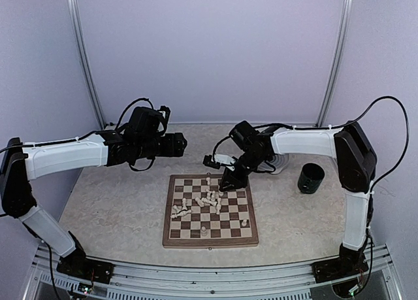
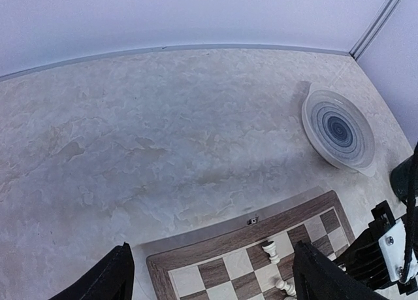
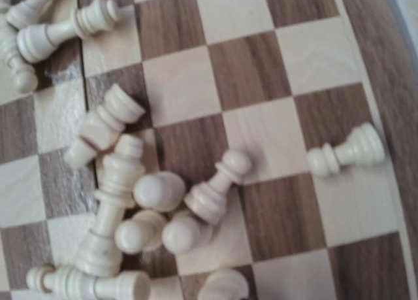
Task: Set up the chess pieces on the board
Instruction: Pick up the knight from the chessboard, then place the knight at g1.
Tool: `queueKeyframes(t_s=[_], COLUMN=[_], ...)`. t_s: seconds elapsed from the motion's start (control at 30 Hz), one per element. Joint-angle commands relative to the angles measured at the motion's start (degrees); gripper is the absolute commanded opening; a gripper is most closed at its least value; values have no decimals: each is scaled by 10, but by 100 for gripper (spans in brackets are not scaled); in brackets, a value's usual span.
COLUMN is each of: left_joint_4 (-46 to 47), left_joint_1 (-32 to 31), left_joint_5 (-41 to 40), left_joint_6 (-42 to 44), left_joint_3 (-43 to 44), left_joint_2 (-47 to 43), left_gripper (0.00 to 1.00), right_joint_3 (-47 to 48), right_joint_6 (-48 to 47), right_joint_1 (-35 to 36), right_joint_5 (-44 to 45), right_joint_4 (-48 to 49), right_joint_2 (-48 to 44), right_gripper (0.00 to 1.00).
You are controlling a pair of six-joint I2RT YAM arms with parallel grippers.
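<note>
Two arms [image 1: 65,157] over counter [image 1: 111,208]; board [image 1: 210,241] lower centre of top view; left end effector [image 1: 177,144] spread wide, empty; right end effector [image 1: 230,180] at board's upper edge, opening cannot be told; chess pieces [image 1: 208,200] mostly toppled mid-board.

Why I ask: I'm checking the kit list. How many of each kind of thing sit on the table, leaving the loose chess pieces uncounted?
Chessboard: 1
Plate: 1
Dark cup: 1
Total: 3
</note>
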Motion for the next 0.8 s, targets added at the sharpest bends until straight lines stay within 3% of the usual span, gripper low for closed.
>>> queueKeyframes(t_s=[0.0, 0.27, 0.57, 0.77], left_joint_4=[17, 16, 17, 15], left_joint_1=[3, 4, 3, 0], left_joint_5=[3, 7, 15, 14], left_joint_6=[-2, -1, -4, -5], left_joint_3=[1, 4, 11, 20], left_joint_2=[0, 2, 5, 10], left_gripper=[83, 83, 83, 83], right_joint_3=[27, 9, -55, -146], right_joint_6=[3, -10, -33, -73], right_joint_1=[5, 6, 6, 22], right_joint_5=[-28, -16, 22, -35], right_joint_4=[-9, -13, -23, -33], right_joint_2=[24, -17, -125, -196], right_gripper=[17, 3, 2, 3])
